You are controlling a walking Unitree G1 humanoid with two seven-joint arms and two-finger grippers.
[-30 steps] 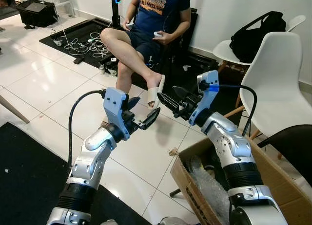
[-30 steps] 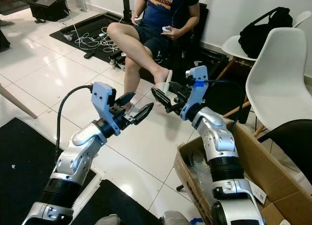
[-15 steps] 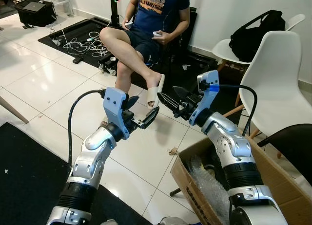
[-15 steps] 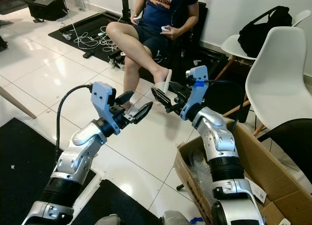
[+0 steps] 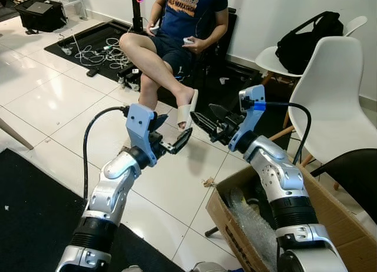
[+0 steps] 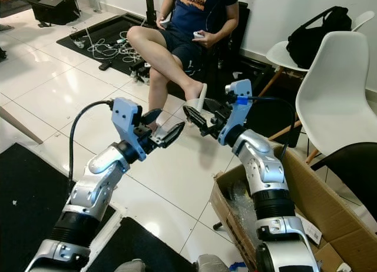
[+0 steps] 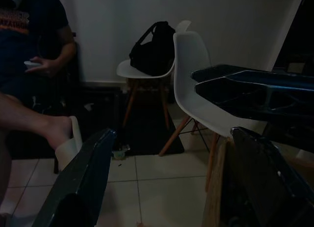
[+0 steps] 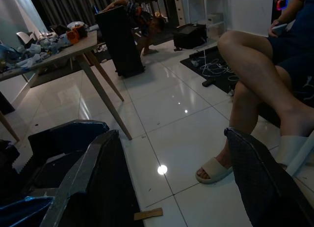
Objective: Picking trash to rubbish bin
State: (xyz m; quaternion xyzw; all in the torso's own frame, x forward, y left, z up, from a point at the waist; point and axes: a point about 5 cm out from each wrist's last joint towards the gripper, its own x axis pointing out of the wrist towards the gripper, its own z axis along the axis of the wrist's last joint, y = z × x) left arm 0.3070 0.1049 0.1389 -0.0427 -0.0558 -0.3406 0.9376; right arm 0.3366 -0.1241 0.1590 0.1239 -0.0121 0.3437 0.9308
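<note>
1. Nothing has moved to speak of since a second ago: both arms stay raised in front of the robot, and only the camera has shifted slightly
2. Small scrap of trash (image 5: 208,182) lies on the white tiled floor (image 5: 53,101), just beside the far left corner of the open cardboard box (image 5: 227,225) that holds crumpled clear plastic (image 5: 250,225)
3. Left end effector (image 5: 171,139) hangs in the air above the floor, fingers spread and holding nothing
4. Right end effector (image 5: 207,120) faces it, near but apart, also released and empty, raised above the floor beyond the box
5. Beyond them a seated person (image 5: 177,42) crosses one leg, a white slipper (image 5: 187,110) near the end effectors
6. White chairs (image 5: 333,101) stand to the right, one carrying a black bag (image 5: 309,39); a wooden table (image 8: 59,52) shows in the right wrist view
</note>
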